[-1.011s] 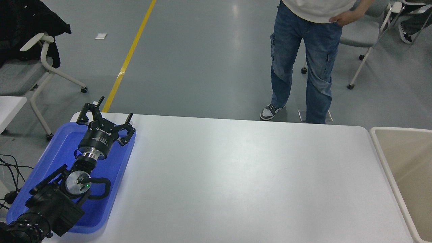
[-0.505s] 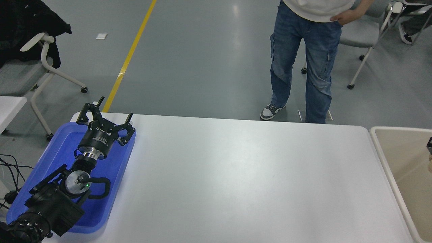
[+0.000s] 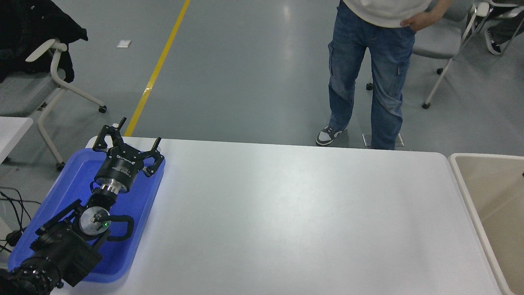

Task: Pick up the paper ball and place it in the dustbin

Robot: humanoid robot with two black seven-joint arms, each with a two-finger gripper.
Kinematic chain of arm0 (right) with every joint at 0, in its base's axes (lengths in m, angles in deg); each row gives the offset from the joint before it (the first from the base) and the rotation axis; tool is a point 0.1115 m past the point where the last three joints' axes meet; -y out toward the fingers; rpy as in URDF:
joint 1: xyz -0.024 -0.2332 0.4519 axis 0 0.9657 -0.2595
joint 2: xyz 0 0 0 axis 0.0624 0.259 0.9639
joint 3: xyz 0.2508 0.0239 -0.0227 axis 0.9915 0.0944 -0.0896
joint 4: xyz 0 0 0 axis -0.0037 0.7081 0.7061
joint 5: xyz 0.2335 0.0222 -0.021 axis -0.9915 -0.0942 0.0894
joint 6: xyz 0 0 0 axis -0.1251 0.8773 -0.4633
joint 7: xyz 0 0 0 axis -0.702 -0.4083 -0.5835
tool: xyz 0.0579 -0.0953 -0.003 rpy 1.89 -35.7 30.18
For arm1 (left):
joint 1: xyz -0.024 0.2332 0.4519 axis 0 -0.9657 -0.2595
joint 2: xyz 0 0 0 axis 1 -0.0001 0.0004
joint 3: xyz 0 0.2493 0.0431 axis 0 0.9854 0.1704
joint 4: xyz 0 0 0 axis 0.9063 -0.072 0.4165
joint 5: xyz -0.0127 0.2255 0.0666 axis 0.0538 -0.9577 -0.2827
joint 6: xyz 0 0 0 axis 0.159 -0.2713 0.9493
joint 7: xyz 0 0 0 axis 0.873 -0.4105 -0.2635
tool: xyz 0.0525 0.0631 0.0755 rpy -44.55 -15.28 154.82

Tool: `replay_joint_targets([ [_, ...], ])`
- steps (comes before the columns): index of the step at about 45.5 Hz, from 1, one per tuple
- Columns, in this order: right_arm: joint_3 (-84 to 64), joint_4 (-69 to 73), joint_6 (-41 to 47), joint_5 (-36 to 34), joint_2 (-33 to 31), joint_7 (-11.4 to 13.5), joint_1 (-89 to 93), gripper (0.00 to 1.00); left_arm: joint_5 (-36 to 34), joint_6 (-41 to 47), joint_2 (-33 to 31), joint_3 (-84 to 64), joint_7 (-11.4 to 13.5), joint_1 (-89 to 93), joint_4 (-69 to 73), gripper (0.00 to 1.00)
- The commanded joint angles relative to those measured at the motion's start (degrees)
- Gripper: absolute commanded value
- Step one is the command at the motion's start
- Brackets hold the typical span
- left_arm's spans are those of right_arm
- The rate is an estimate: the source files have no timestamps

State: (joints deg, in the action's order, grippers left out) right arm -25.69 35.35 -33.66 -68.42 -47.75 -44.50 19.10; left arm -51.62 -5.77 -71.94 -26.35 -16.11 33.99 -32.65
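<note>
Left gripper [image 3: 127, 141] is parked over the blue tray [image 3: 61, 192] at the bench's [image 3: 286, 213] left end, fingers spread apart. Beige dustbin [image 3: 460, 180] stands against the bench's right end. Neither the right gripper nor the paper ball can be seen

Dustbin [image 3: 462, 180] cut off by right and bottom edges. Person [image 3: 368, 73] beyond the desk [image 3: 286, 213] cropped above the waist.

place: probably lab | grey floor [image 3: 254, 73], yellow line [image 3: 157, 67], wheeled chairs [image 3: 444, 45]
</note>
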Motion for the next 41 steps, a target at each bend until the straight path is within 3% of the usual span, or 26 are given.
replay_joint_targets([
  [1,9.1,-15.89,-0.14,0.03,4.25,0.06,14.93,0.0,0.01,0.0,0.0,0.0,0.0,0.0,0.01,1.0],
  [16,17.28,-28.12,-6.03,0.47,10.5,-0.03,26.54,0.0,0.01,0.0,0.0,0.0,0.0,0.0,0.01,1.0],
  [37,16.84,-28.39,-10.34,0.99,12.7,-0.03,28.74,0.0,0.01,0.0,0.0,0.0,0.0,0.0,0.01,1.0],
  [41,16.84,-28.48,-12.44,1.08,12.7,-0.03,28.56,0.61,0.01,0.0,0.0,0.0,0.0,0.0,0.01,1.0],
])
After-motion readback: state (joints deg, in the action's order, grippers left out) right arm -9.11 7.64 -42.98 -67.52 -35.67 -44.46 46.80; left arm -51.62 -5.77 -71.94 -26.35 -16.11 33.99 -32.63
